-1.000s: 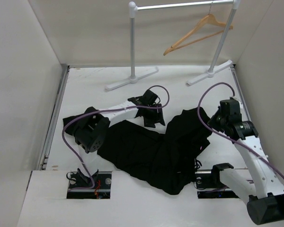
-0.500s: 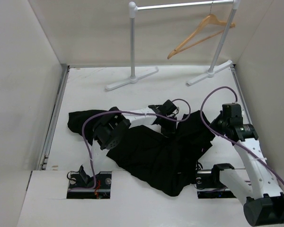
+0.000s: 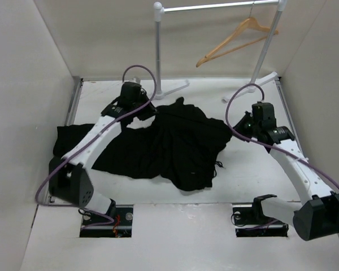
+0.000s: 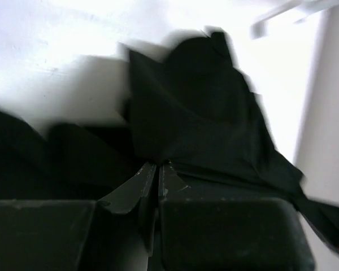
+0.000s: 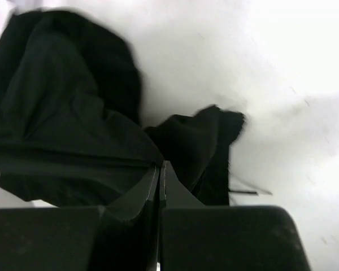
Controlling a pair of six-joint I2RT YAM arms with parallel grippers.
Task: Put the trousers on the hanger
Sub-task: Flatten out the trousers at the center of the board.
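Trousers (image 3: 175, 147) are lying bunched between the left gripper (image 3: 142, 111) and right gripper (image 3: 241, 125), each one clamping down on a fabric edge, looks like to stretch them flat, since the hanger (image 3: 237, 38) is hanging well beyond both.

Inspection finds no legible text, label, brand mark, number or sign in any view. The trousers (image 3: 169, 144), the hanger (image 3: 208, 56), the clothes rail (image 3: 214, 5) and the table (image 3: 260, 169) carry no readable marking.
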